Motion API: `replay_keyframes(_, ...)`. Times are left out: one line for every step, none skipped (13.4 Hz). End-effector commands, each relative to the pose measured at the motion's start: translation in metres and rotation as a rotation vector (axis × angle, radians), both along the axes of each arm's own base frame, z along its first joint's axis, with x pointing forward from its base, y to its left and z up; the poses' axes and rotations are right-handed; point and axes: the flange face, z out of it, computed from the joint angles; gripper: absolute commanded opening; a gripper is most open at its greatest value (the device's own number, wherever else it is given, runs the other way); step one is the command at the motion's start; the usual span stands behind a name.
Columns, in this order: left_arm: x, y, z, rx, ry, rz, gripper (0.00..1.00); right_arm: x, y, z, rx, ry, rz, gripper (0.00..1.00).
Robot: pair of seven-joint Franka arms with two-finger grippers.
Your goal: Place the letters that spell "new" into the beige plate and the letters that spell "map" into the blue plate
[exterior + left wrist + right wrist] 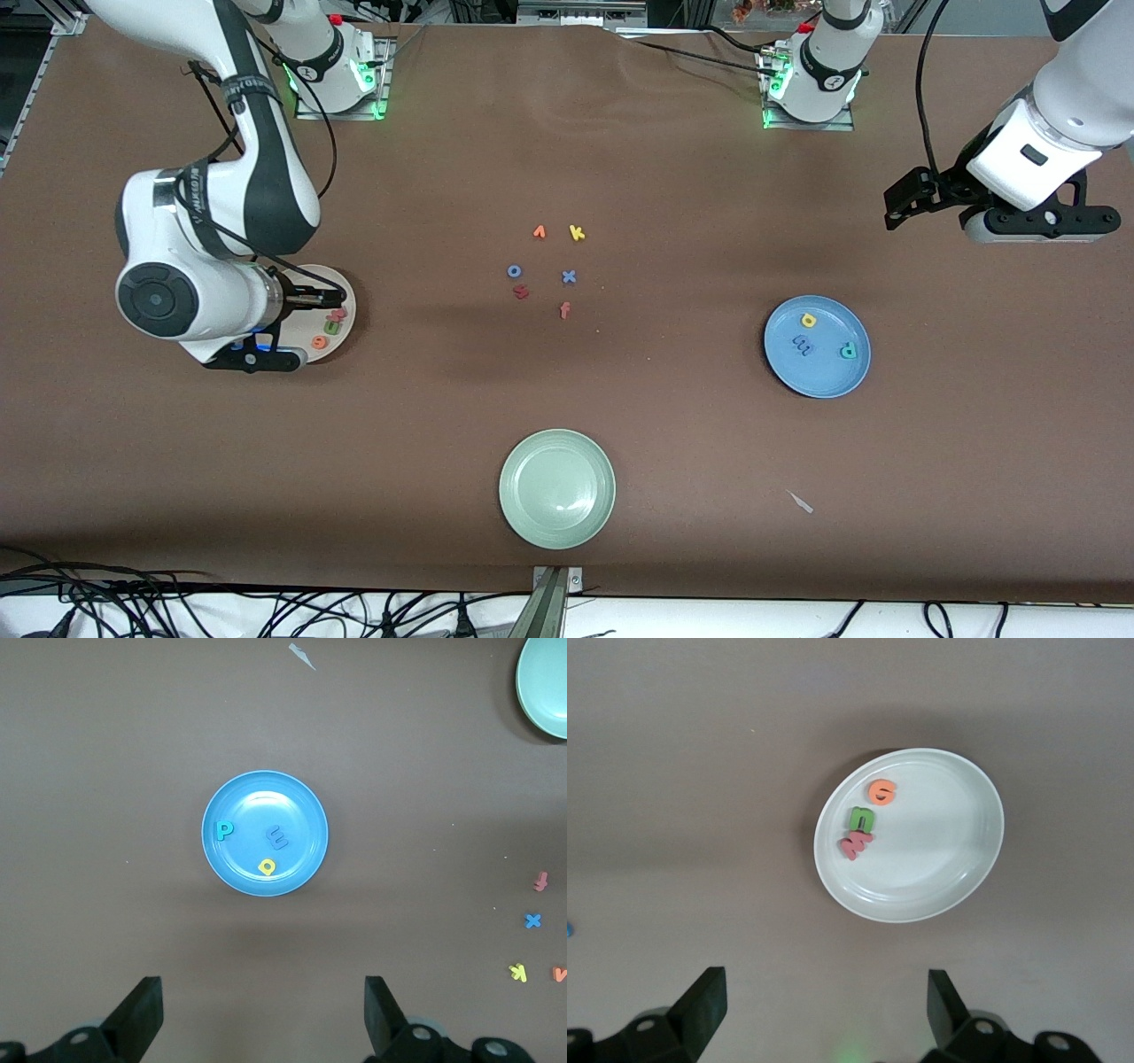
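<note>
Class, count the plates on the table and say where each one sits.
3. The beige plate lies toward the right arm's end, partly hidden under that arm; the blue plate toward the left arm's end; the pale green plate nearest the front camera.

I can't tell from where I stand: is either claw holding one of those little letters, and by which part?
Nothing is held. The right gripper is open above the beige plate; the left gripper is open too, up over the table near the blue plate.

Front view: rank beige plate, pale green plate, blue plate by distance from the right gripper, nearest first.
1. beige plate, directly under the open right gripper, at the right arm's end.
2. pale green plate, mid-table, nearest the front camera.
3. blue plate, toward the left arm's end.
</note>
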Motion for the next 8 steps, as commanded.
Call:
replay_keyframes(0.000,-0.002,0.006,-0.016,-0.012,-0.012,1.00,-0.007,-0.007,0.058,0.073,-0.045,0.032,1.00)
replay_keyframes(0.000,-0.002,0.006,-0.016,-0.012,-0.012,1.00,-0.016,-0.006,0.079,0.104,-0.067,0.076,1.00)
replay_keyframes(0.000,-0.002,0.006,-0.016,-0.010,-0.012,1.00,-0.027,-0.018,0.098,0.114,-0.099,0.085,1.00)
replay_keyframes(0.000,-0.001,0.006,-0.017,-0.012,-0.011,1.00,-0.036,-0.033,0.115,0.122,-0.125,0.068,1.00)
replay_keyframes(0.000,-0.002,0.006,-0.016,-0.012,-0.012,1.00,-0.046,-0.041,0.129,0.131,-0.144,0.060,1.00)
replay_keyframes(0.000,-0.001,0.006,-0.015,-0.014,-0.011,1.00,-0.052,-0.047,0.146,0.141,-0.168,0.056,1.00)
replay_keyframes(0.000,0.000,0.006,-0.015,-0.014,-0.011,1.00,-0.057,-0.057,0.158,0.145,-0.180,0.044,1.00)
replay_keyframes(0.000,0.000,0.006,-0.015,-0.014,-0.011,1.00,-0.062,-0.062,0.172,0.142,-0.201,0.040,1.00)
